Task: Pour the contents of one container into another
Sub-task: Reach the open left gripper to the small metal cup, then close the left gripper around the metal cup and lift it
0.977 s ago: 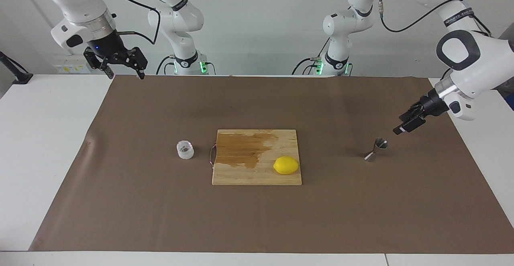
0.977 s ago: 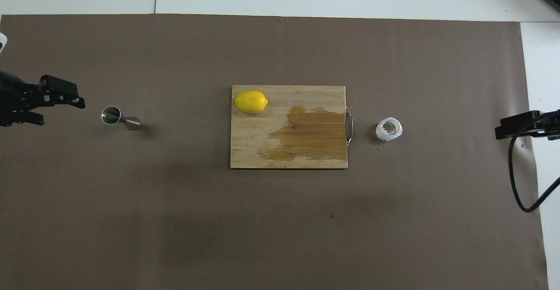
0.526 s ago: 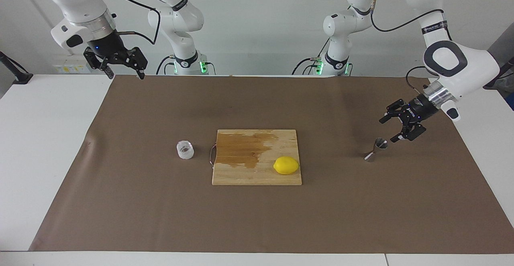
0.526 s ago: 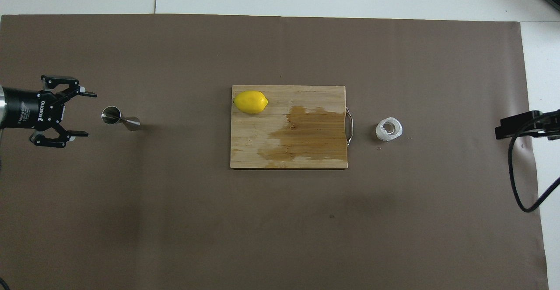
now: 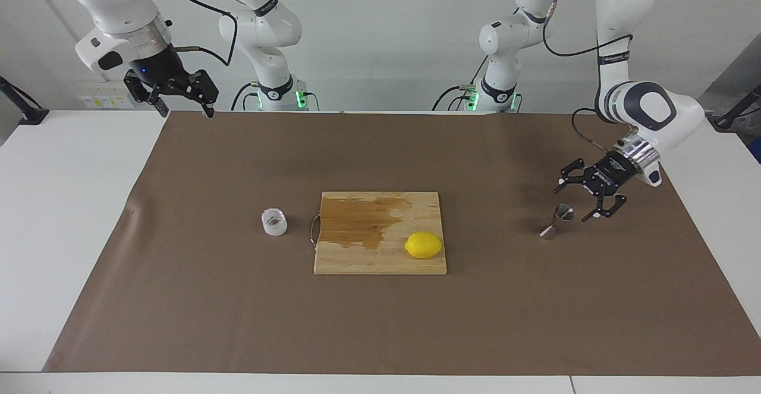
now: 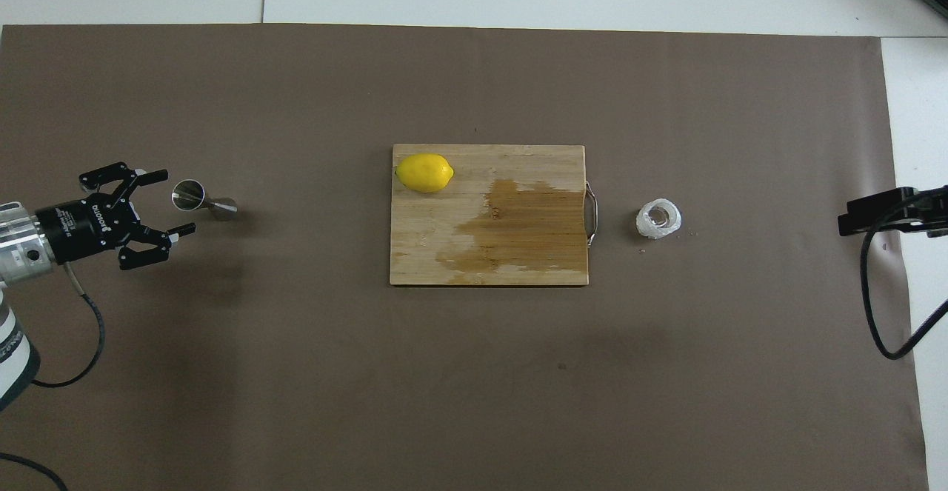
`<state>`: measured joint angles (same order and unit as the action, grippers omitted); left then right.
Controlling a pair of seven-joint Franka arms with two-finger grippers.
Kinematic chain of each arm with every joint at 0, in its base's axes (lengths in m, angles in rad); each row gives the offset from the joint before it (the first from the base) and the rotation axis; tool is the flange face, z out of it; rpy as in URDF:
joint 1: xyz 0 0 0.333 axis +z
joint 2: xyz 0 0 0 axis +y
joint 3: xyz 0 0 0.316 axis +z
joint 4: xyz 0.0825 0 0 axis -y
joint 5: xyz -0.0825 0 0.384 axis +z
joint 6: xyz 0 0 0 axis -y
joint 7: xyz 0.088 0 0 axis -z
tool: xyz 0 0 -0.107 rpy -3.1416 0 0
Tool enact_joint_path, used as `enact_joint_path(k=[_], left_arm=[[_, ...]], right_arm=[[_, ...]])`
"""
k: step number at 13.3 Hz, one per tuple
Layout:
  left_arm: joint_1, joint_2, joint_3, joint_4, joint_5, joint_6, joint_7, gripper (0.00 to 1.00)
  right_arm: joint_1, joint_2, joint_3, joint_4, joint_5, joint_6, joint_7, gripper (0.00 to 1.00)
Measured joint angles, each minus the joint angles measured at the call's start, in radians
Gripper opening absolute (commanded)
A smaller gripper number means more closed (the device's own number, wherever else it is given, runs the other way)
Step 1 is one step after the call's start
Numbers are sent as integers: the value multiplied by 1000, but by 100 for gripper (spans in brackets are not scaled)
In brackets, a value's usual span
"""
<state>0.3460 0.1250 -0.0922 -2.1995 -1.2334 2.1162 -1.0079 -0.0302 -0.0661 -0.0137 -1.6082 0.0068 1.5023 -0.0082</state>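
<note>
Left gripper (image 5: 585, 202): fingers spread wide, empty, low over the brown mat (image 5: 238, 322), just beside the jigger's (image 5: 557, 220) rim, not touching. Jigger: upright on the mat toward the left arm's end. Right gripper (image 5: 178, 100): spread, empty, waiting high over the mat's side edge. Clear cup (image 5: 274, 221): on the mat, beside the cutting board's (image 5: 357, 257) handle. Lemon (image 5: 423, 245): on the board.

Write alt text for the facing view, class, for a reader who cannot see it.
The left gripper, open, hangs beside a small metal jigger standing on a brown mat. Mid-table lies a wooden cutting board, partly wet, with a lemon on it; a clear cup stands beside its handle. The right gripper waits, open, above the mat's side edge.
</note>
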Motion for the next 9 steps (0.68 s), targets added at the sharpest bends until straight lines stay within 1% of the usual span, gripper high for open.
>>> enact_joint_path(k=[3, 9], left_arm=[[4, 26, 1, -17, -87, 9, -6, 100], [6, 33, -2, -35, -122, 9, 7, 100]], right_arm=[[0, 0, 0, 0, 0, 0, 0, 100], [0, 0, 0, 0, 0, 0, 0, 100]])
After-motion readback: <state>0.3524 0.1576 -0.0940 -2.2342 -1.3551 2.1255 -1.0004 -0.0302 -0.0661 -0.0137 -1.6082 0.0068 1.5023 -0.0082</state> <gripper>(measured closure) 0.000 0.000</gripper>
